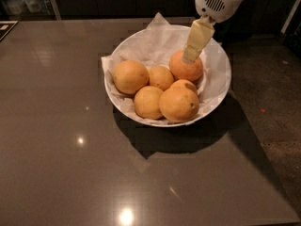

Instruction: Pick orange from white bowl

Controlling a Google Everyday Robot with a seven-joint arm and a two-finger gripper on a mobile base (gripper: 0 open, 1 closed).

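Hand [190, 56] hovers above round orange [188, 73] in white bowl [225, 81].

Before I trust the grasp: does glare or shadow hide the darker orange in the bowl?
Camera view: no, the orange is well lit, with the pincer above it; glare shows as bright spots on the table in front of the bowl; the white bowl throws its shadow forward onto the table.
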